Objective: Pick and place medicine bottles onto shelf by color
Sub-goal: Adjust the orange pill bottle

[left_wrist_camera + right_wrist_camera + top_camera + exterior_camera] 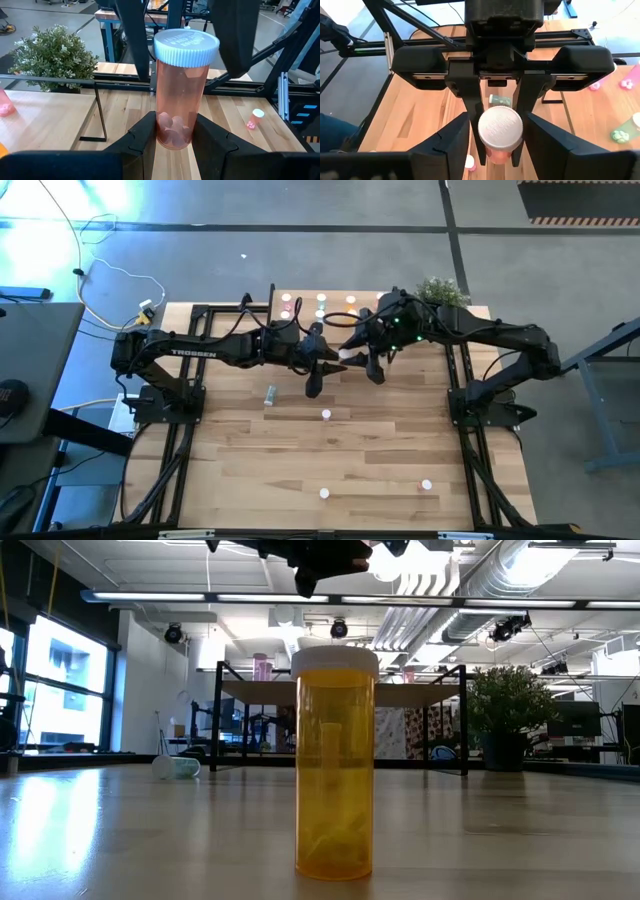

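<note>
Just before the shelf (320,305), where several bottles already stand, the left end effector (176,145) pinches a pink bottle (181,90) while the right end effector (497,137), fingers spread, brackets its cap. Four bottles remain on the bench (360,470).

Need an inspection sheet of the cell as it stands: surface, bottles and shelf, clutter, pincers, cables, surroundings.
Surface: plank tabletop, no spills seen.
Job's things: shelf at the far edge, several bottles on it; pink bottle held above the table; three loose bottles upright on the table, one lying bottle.
Clutter: potted plant at the far right corner.
Pincers: left pincer shut on the pink bottle; right pincer open, fingers flanking its cap.
Cables: white cables on the floor beyond the far left corner.
Surroundings: workshop, benches behind the table.
</note>
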Robot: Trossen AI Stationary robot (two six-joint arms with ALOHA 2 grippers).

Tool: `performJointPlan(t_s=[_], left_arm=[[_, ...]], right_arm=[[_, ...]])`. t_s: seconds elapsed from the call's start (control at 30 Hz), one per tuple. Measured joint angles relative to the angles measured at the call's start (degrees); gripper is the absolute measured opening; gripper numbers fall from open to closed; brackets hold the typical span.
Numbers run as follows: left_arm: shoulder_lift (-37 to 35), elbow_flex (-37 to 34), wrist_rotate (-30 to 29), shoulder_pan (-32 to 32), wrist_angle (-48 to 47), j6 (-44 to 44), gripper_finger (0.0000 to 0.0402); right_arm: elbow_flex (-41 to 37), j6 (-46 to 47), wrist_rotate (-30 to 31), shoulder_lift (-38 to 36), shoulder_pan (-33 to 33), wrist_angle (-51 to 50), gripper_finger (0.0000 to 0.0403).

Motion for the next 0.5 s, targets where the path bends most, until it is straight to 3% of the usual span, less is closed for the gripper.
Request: performJointPlan(t_s=[0.23, 0.5], left_arm=[[0.0, 0.0, 0.0, 0.0, 0.0, -0.4, 0.0097], [0.0, 0.0, 0.0, 0.0, 0.0, -0.5, 0.0099]], right_arm=[[0.0, 0.9, -0.1, 0.0, 0.0, 0.0, 0.0120], [0.0, 1.3, 0.0, 0.0, 0.0, 0.0, 0.0112]])
